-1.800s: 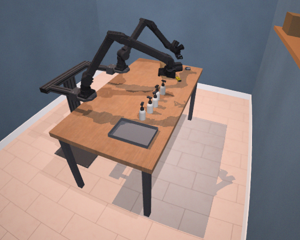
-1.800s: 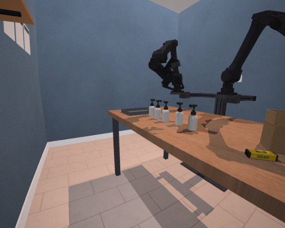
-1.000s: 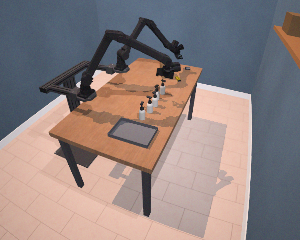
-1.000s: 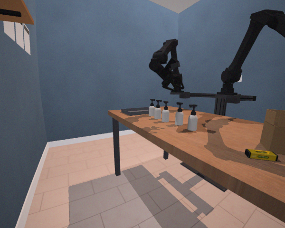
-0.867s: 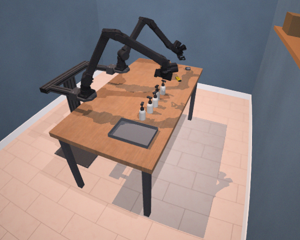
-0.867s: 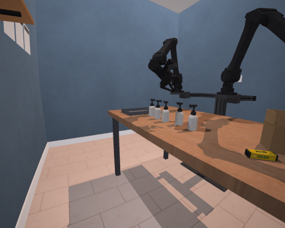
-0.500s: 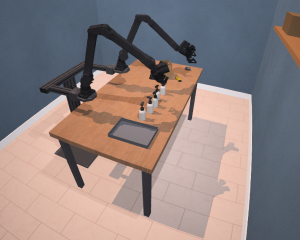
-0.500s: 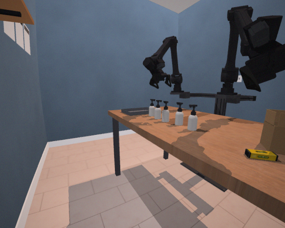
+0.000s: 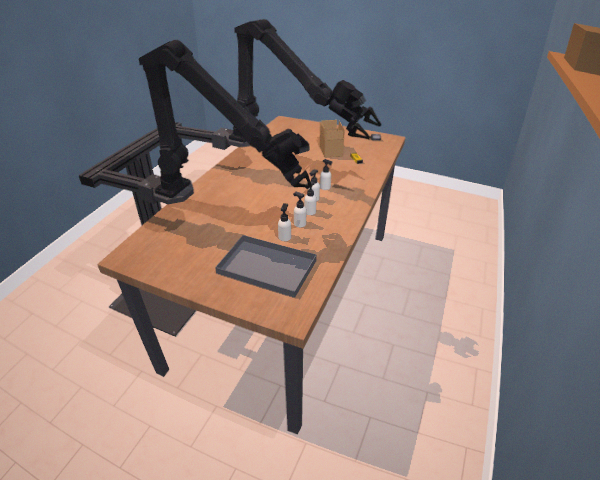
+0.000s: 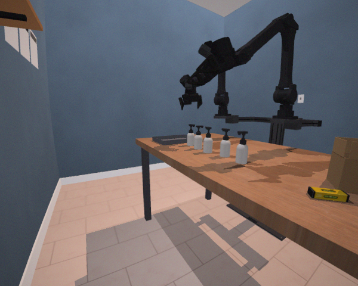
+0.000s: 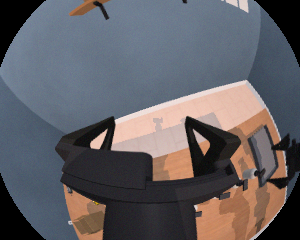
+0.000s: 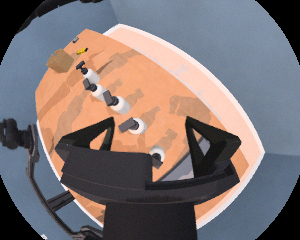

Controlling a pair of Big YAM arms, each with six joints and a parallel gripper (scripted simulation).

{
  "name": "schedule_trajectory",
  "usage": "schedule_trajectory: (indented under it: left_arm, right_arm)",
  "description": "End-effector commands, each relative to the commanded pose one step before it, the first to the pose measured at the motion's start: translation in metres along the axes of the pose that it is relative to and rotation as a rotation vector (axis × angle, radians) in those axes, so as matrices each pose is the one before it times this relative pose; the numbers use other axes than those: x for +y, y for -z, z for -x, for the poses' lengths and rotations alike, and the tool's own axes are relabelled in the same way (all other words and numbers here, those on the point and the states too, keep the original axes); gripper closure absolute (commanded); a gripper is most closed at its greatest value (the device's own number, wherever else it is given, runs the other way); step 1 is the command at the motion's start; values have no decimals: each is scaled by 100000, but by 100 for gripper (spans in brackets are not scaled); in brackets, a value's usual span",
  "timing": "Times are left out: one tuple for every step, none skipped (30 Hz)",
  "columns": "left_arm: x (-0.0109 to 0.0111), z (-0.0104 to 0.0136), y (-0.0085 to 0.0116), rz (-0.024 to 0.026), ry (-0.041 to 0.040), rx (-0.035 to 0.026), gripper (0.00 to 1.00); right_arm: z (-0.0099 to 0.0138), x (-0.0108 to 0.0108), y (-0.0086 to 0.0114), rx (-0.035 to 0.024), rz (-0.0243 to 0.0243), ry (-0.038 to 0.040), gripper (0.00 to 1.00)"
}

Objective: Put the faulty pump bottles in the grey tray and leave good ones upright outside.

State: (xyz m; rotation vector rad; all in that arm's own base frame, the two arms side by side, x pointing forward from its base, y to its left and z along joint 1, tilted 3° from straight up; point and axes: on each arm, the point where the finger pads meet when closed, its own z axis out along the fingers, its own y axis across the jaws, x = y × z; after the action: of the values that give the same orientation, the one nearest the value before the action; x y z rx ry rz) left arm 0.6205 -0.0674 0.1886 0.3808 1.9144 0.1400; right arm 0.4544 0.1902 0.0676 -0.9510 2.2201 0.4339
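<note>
Five white pump bottles with black heads stand upright in a row on the wooden table, from the nearest (image 9: pixel 284 223) to the farthest (image 9: pixel 325 174). The row also shows in the exterior view (image 10: pixel 207 140) and in the right wrist view (image 12: pixel 113 100). All their heads look raised. The grey tray (image 9: pixel 265 264) lies empty near the table's front edge, and it shows in the exterior view (image 10: pixel 170 139). My right gripper (image 9: pixel 297 178) (image 10: pixel 190 101) hangs open and empty high above the row. My left gripper (image 9: pixel 365 121) is open and empty in the air beside the cardboard box.
A cardboard box (image 9: pixel 332 136) stands at the far end of the table, with a yellow level (image 9: pixel 357 158) and a small dark object (image 9: pixel 375 136) beside it. A wooden shelf (image 9: pixel 587 82) hangs on the right wall.
</note>
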Motion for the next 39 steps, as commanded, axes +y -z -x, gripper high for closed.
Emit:
schedule_trajectory:
  left_arm:
    - [-6638,2443,3912,-8448,4879,-6413,0]
    - [-2392,533,979,-3731,-249,-1443,0]
    - [-2241,461,918,-3554,-146,-1329,0]
    - [-2222,418,915,-3583,-76,-1293,0]
    - [-2257,382,935,-3703,-18,-1285,0]
    - [-2303,345,961,-3849,36,-1280,0]
    - [-2317,299,973,-3946,51,-1252,0]
    - [-2240,243,944,-3885,10,-1175,0]
    - [-2094,187,885,-3699,-11,-1068,0]
    - [-1938,139,821,-3481,-19,-963,0]
    - [-1789,99,759,-3265,-22,-867,0]
    - [-1651,67,702,-3059,-23,-782,0]
    - [0,0,0,0,0,0,0]
    - [0,0,0,0,0,0,0]
    - [-2083,49,901,-3935,-28,-964,0]
    - [-1790,11,773,-3440,-25,-805,0]
    - [-1401,-11,602,-2730,-27,-615,0]
    - [-1146,-22,491,-2259,-31,-493,0]
    - [-983,-28,421,-1958,-39,-415,0]
    - [-867,-32,371,-1741,-48,-361,0]
    - [-1122,-679,322,-2043,-171,865,0]
    - [-777,-43,335,-1586,-111,-316,0]
    - [-532,-32,229,-1093,-110,-214,0]
    - [-385,1363,-97,-768,26,-2439,0]
    - [-300,200,85,-612,-96,-475,0]
    - [-318,-88,100,-648,-221,48,0]
    - [-82,-539,-241,-147,-1349,1263,0]
    - [548,-25,-19,1121,181,62,0]
    - [-9,0,0,-52,0,-2,0]
    - [0,0,0,0,0,0,0]
    - [0,0,0,0,0,0,0]
    - [-47,2,0,-273,0,-11,0]
    - [579,522,-217,1142,1984,435,11]
    - [49,169,-91,148,885,964,23]
    - [166,139,210,576,1648,574,34]
    - [190,48,197,623,1827,1027,45]
    - [277,-307,66,942,2411,2441,57]
    - [447,-434,85,1555,3367,3597,68]
    - [616,-473,121,2203,3454,4348,79]
  right_arm:
    - [-866,-2867,2710,-5844,-12803,-17301,0]
    - [-395,-1090,655,-605,-4084,-3095,0]
    - [-334,-1081,583,-574,-3894,-3087,0]
    - [-295,-1123,546,-577,-3920,-3196,0]
    - [-260,-1185,518,-597,-4029,-3338,0]
    - [-221,-1247,487,-620,-4144,-3469,0]
    - [-176,-1288,441,-622,-4202,-3457,0]
    - [19,-1287,378,-821,-4123,-3135,0]
    - [1278,-1329,313,-2678,-4010,-2479,0]
    - [-940,-1142,-406,1968,-3364,-2764,0]
    - [-11,-1005,186,-409,-3156,-2117,0]
    - [-34,-892,139,-281,-2806,-1790,0]
    - [0,0,0,0,0,0,0]
    - [0,0,0,0,0,0,0]
    - [-1147,-756,156,1489,-2895,-1755,0]
    - [600,-1110,246,-1468,-3116,-1765,0]
    - [1088,-583,181,-2110,-1863,-735,0]
    - [120,-378,96,-385,-1246,-323,0]
    - [47,-231,38,-152,-793,1136,0]
    - [-186,-123,-131,498,-437,148,0]
    - [-271,109,-254,631,-12,399,0]
    - [8,339,-1,-14,524,537,0]
    - [1,34,0,-8,216,10,0]
    - [0,1,0,-1,12,3,0]
    - [0,-1,0,0,-5,1,0]
    - [0,-1,0,0,-3,1,0]
    - [0,0,0,0,0,0,0]
    - [0,0,0,0,0,0,0]
    - [0,0,0,0,0,0,0]
    - [0,0,0,0,0,0,0]
    - [0,0,0,0,0,0,0]
    - [681,610,-290,652,1011,-995,11]
    - [-743,176,-249,3285,256,-821,23]
    - [-120,200,-60,1254,254,-657,34]
    - [-200,372,-104,2251,423,-966,45]
    - [-219,449,-111,2570,526,-924,57]
    - [-285,615,-131,3462,634,-1017,68]
    - [-343,813,-139,4432,689,-851,79]
    - [-389,984,-115,5207,669,-536,91]
